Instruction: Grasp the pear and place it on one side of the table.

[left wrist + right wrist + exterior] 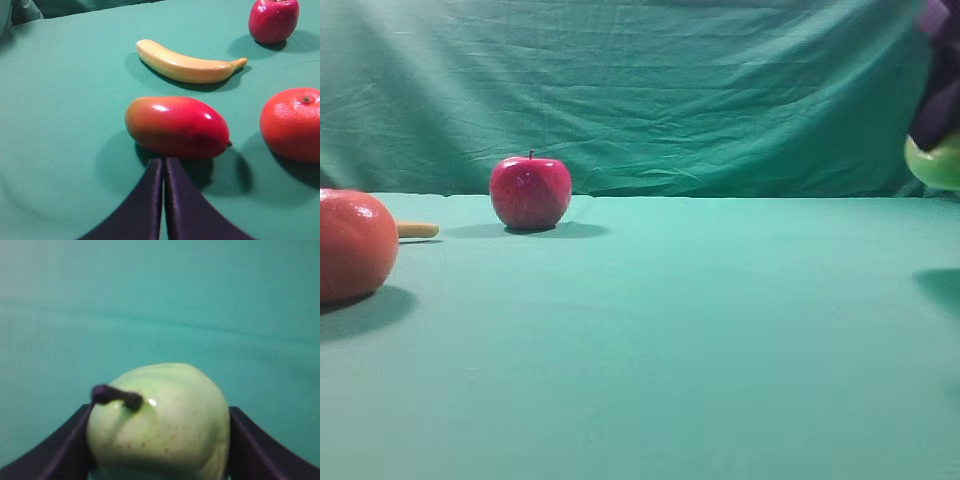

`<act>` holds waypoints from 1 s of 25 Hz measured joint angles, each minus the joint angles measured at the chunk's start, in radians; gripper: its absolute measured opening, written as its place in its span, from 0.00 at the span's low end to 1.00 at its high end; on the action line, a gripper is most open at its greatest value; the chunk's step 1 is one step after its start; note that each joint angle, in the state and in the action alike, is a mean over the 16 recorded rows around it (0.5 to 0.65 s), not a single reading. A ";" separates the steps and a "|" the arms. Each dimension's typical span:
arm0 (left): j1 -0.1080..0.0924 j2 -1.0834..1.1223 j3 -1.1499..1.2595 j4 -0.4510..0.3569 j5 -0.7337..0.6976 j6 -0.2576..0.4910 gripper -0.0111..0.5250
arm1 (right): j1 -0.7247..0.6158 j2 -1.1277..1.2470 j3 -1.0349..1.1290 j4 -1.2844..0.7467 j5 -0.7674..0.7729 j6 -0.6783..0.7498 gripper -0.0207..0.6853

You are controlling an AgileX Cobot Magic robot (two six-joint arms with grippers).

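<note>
At far right of the exterior view, right gripper (940, 140) holds the pear (937, 165) clamped between wide-set jaws, well above the counter (700, 330). Risk: glossy skin slips, or a high release lets it roll. Left gripper (164, 167), jaws closed and empty, sits beside a mango (177, 127), seen only from the left wrist.
</note>
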 joint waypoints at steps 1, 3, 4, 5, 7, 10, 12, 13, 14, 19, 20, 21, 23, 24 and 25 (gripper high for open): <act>0.000 0.000 0.000 0.000 0.000 0.000 0.02 | 0.000 0.008 0.005 0.002 -0.010 0.000 0.74; 0.000 0.000 0.000 0.000 0.000 0.000 0.02 | -0.001 0.021 0.010 0.007 -0.022 0.000 0.77; 0.000 0.000 0.000 0.000 0.000 0.000 0.02 | -0.001 0.024 0.011 0.010 -0.024 0.000 0.79; 0.000 0.000 0.000 0.000 0.000 0.000 0.02 | -0.001 0.024 0.011 0.013 -0.025 0.000 0.81; 0.000 0.000 0.000 0.000 0.000 0.000 0.02 | -0.001 0.016 0.011 0.020 -0.022 0.001 0.84; 0.000 0.000 0.000 0.000 0.000 0.000 0.02 | -0.001 -0.021 0.011 0.030 -0.009 0.002 0.90; 0.000 0.000 0.000 0.000 0.000 0.000 0.02 | -0.001 -0.060 0.011 0.037 0.005 0.002 0.92; 0.000 0.000 0.000 0.000 0.000 0.000 0.02 | -0.001 -0.083 0.012 0.041 0.015 0.002 0.92; 0.000 0.000 0.000 0.000 0.000 0.000 0.02 | -0.001 -0.109 0.012 0.044 0.025 0.002 0.91; 0.000 0.000 0.000 0.000 0.000 0.000 0.02 | -0.001 -0.270 0.013 0.054 0.093 0.003 0.74; 0.000 0.000 0.000 0.000 0.000 0.000 0.02 | -0.001 -0.307 0.013 0.054 0.111 0.003 0.68; 0.000 0.000 0.000 0.000 0.000 0.000 0.02 | -0.001 -0.344 0.013 0.055 0.129 0.003 0.62; 0.000 0.000 0.000 0.000 0.000 0.000 0.02 | -0.001 -0.419 0.014 0.054 0.168 0.003 0.51; 0.000 0.000 0.000 0.000 0.000 0.000 0.02 | -0.001 -0.456 0.014 0.054 0.189 0.003 0.45; 0.000 0.000 0.000 0.000 0.000 0.000 0.02 | -0.001 -0.493 0.014 0.054 0.210 0.003 0.39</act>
